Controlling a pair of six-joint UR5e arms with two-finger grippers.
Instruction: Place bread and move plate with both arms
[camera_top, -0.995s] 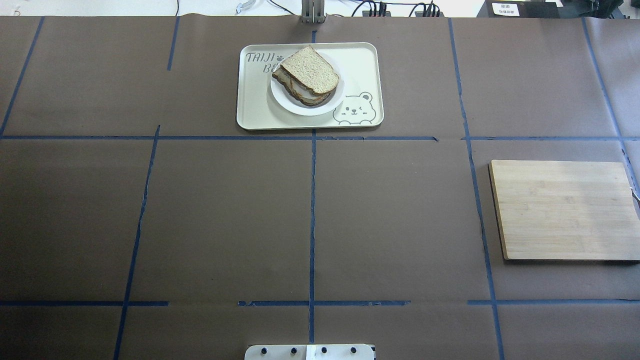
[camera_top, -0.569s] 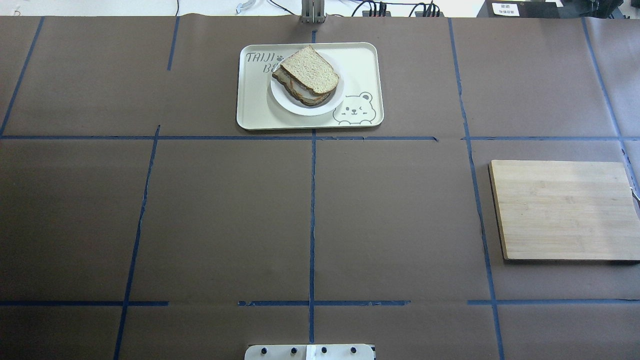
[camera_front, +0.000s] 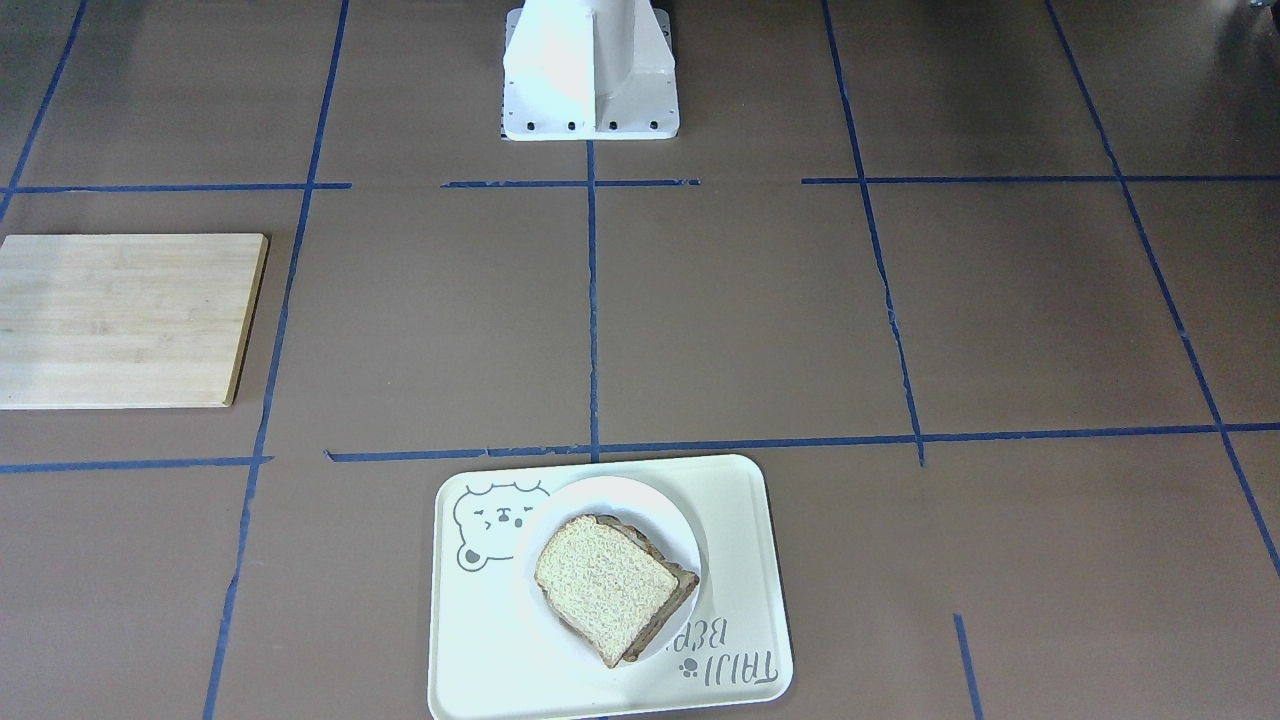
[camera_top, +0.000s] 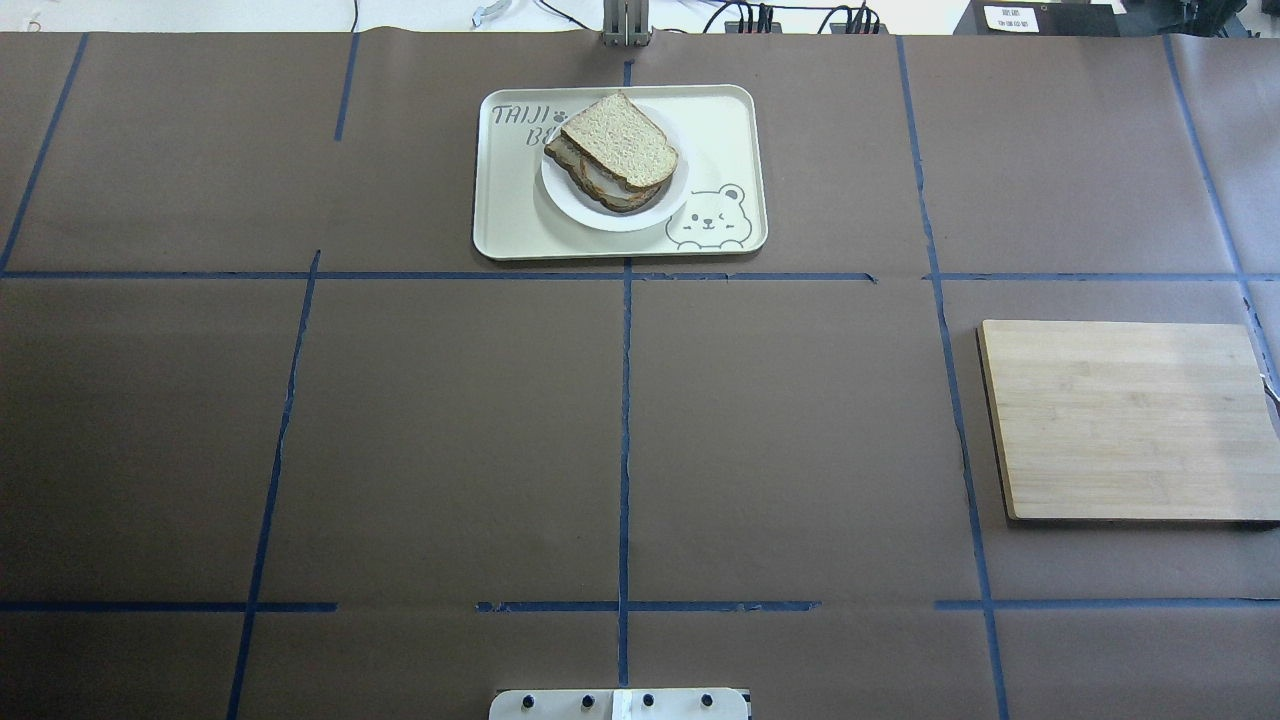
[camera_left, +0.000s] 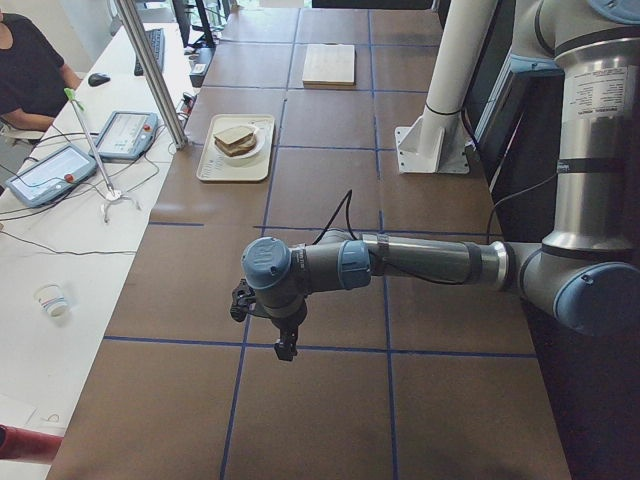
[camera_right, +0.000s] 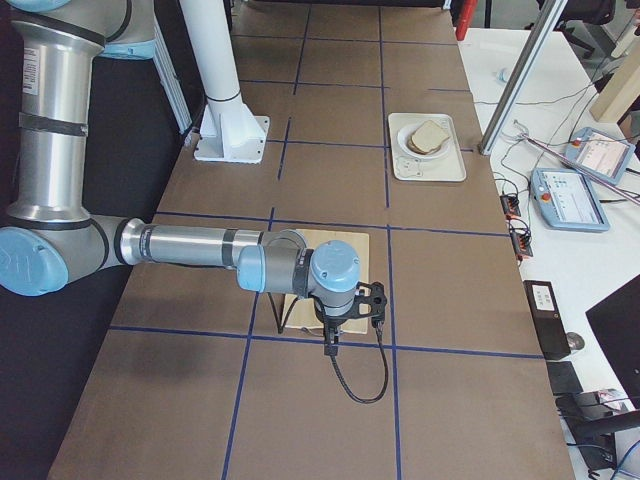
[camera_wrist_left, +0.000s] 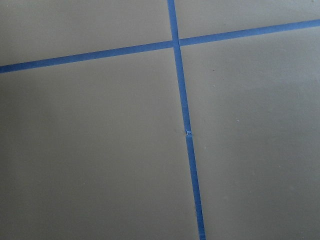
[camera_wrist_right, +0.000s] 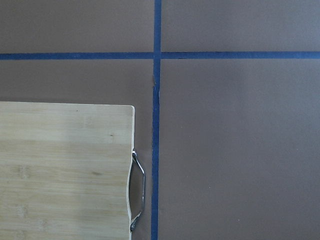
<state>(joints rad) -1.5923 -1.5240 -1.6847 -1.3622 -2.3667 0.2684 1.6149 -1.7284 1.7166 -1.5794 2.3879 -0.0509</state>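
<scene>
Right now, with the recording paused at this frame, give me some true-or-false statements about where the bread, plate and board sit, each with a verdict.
1. The plate rests on the tray. True.
2. The bread lies on the cutting board. False: it lies on top of a lower slice on the plate. The cutting board sits apart, on the robot's right side.
3. The cutting board has a metal handle on one edge. True.
4. An end effector is clamped on the plate. False: the left end effector and the right end effector both hang far from the tray, out near the table's two ends.
</scene>
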